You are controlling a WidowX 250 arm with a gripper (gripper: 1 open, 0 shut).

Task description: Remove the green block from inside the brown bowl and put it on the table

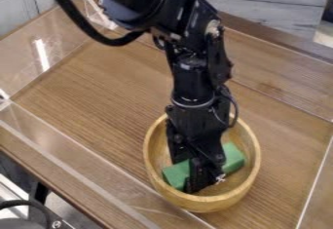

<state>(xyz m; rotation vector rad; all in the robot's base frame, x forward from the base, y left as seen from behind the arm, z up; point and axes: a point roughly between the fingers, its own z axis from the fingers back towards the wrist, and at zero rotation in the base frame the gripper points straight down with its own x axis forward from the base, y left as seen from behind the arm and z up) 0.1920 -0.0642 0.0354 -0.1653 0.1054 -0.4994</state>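
Reaching steeply down into the brown bowl (202,165), the hand (200,177) sits over the green block (208,166), which lies inside; whether its fingers grip cannot be told. Next comes a firm grasp, then lifting toward the counter (104,87).

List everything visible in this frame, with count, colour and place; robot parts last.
bowl: one, light brown wood, near the table's front right.
block: one, bright green, inside the bowl, partly hidden by the hand.
table: one, brown wood-grain, fills most of the view.
walls: clear plastic, low, along the table's edges.
arm: one, black, reaching from the top left down into the bowl.
hand: one, black, pointing down inside the bowl at the block; whether it grips the block cannot be told.
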